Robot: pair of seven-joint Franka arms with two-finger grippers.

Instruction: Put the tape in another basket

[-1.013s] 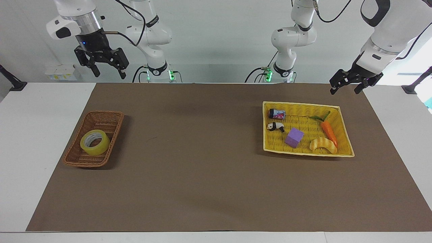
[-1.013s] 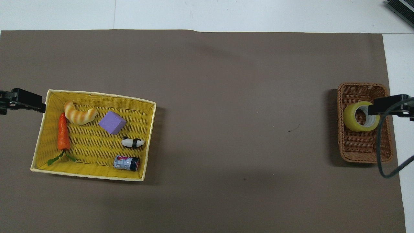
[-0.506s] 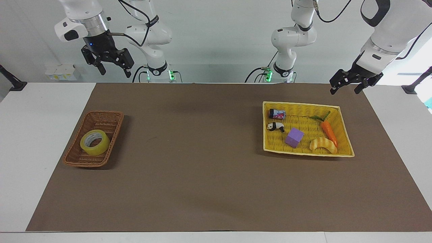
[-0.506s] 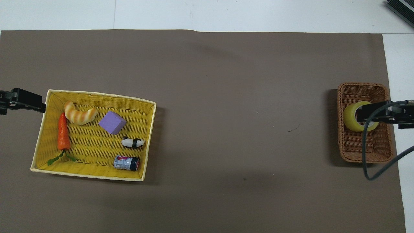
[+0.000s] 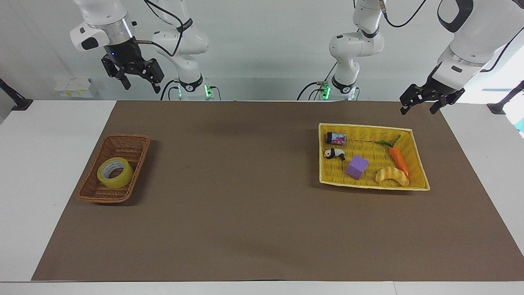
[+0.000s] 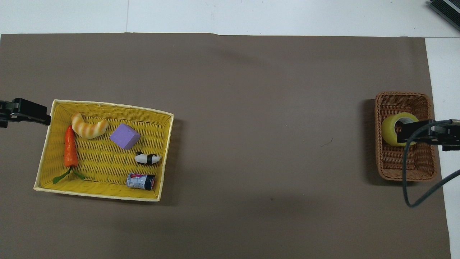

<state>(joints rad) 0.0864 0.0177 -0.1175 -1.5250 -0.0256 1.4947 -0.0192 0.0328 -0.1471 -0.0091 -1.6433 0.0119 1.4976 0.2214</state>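
The yellow tape [image 5: 115,173] lies on its side inside the brown wicker basket [image 5: 123,139] at the right arm's end of the table. In the overhead view the tape [image 6: 390,133] is partly covered by my right gripper [image 6: 402,133], which reaches in over the basket [image 6: 402,95]. The facing view shows that right gripper [image 5: 142,87] open and empty, high in the air well above the basket. My left gripper [image 5: 417,110] waits open and empty over the mat's corner beside the yellow tray basket [image 5: 364,128].
The yellow tray basket [image 6: 107,106] holds a purple cube [image 5: 356,166], a carrot [image 5: 399,159], a croissant [image 5: 392,175], a panda figure [image 5: 334,153] and a small can [image 5: 336,138]. A brown mat [image 5: 245,196] covers the table between the two baskets.
My right gripper has shifted only slightly, staying open and empty. The tape, both baskets and the left arm have not moved.
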